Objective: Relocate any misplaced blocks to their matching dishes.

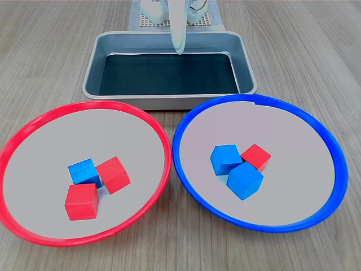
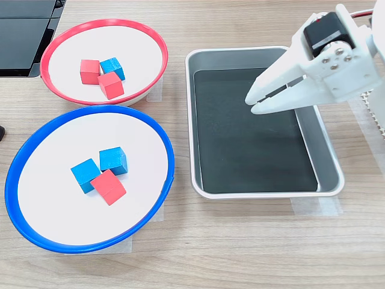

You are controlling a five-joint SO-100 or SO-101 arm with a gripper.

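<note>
Two dishes: red dish [image 1: 17, 144] holds a blue block [image 1: 84, 171]; blue dish [image 1: 333, 147] holds a red block [image 1: 258, 156].
Gripper [image 2: 255, 102]: jaws nearly closed, empty, above the tray [image 2: 252, 53].

Open air above both dishes [image 2: 157, 48], cubes [image 2: 108, 186] tightly clustered

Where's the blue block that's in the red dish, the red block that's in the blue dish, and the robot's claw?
Small matte blue cube [image 1: 83, 171], first exterior view, top face.
Small matte red cube [image 1: 255, 156], first exterior view, top face.
White claw [image 2: 254, 103], second exterior view, tips.
</note>
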